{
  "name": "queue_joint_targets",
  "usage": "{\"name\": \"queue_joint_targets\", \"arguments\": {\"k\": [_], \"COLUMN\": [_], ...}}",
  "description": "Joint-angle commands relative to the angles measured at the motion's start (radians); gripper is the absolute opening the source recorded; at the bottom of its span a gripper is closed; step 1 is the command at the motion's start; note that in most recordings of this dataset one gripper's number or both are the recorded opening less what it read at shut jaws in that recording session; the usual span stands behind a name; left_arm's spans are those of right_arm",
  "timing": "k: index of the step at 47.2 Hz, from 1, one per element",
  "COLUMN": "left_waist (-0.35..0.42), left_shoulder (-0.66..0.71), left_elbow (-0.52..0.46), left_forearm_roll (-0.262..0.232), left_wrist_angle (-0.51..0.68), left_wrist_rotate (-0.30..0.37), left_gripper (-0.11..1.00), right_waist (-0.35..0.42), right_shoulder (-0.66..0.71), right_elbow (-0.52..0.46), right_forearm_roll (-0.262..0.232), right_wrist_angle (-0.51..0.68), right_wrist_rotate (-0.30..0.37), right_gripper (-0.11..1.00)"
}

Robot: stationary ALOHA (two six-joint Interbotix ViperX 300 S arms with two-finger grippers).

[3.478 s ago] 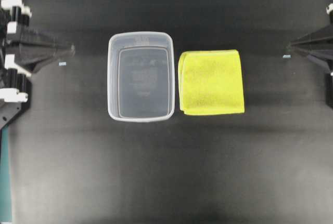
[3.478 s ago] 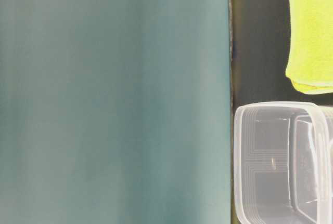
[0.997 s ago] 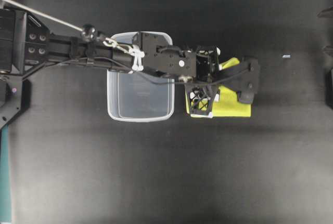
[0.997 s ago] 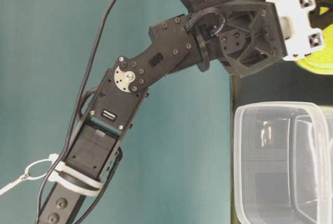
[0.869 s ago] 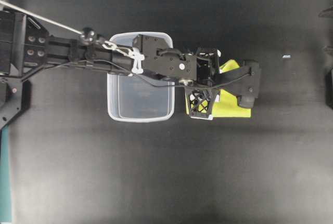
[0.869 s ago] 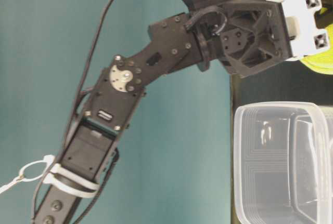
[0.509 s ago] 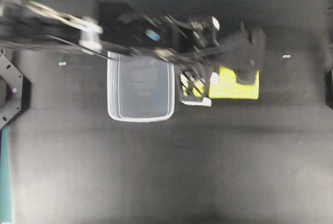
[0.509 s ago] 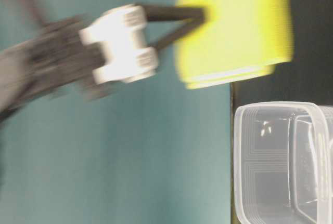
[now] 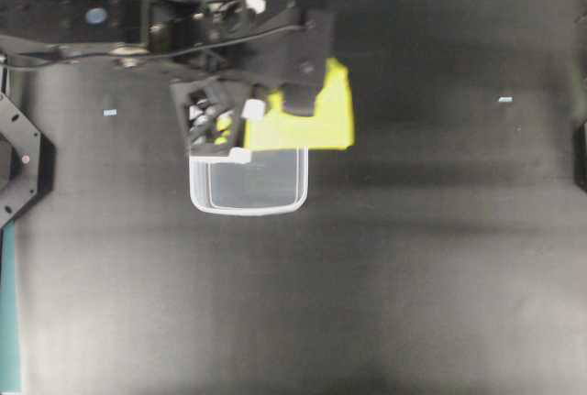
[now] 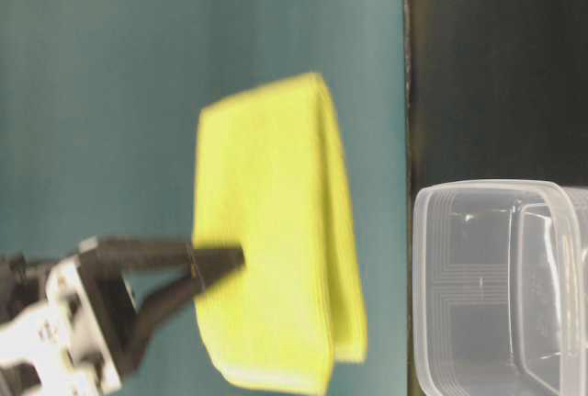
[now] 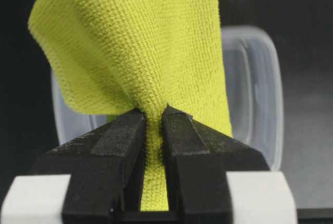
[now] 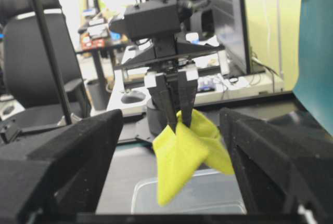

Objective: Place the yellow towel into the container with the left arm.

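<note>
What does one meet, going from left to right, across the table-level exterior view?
Black left gripper with white fittings → bright yellow-green folded towel it holds → clear plastic rectangular container.

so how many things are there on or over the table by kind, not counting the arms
towel: 1
tub: 1
small pale blue bits on the table: 2
total: 4
</note>
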Motion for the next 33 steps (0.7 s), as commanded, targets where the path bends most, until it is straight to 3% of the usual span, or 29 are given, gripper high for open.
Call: {"name": "queue_joint_targets", "arguments": {"k": [1,17,33], "left_waist": [0.002,0.011,-0.002], "left_shoulder": [-0.051,-0.072,-0.074], "left_elbow": [0.034,0.152,0.284], "left_forearm_roll": [0.003,0.003,0.003], "left_wrist_angle": [-0.025,-0.049,-0.213], "left_wrist_rotate": [0.000,0.002,0.005], "left_gripper": [0.07,0.07,0.07], "right_waist": [0.003,0.017,0.017], "right_shoulder": [0.008,0.009,0.011], "right_elbow": [-0.018,-0.015,-0.012], "right_forearm_roll": [0.002,0.002,0.003], "right_wrist_angle": [-0.011,-0.011,-0.011], "right_wrist_rotate": [0.002,0.002,0.002], "right_gripper": [0.72,0.71,0.71]}}
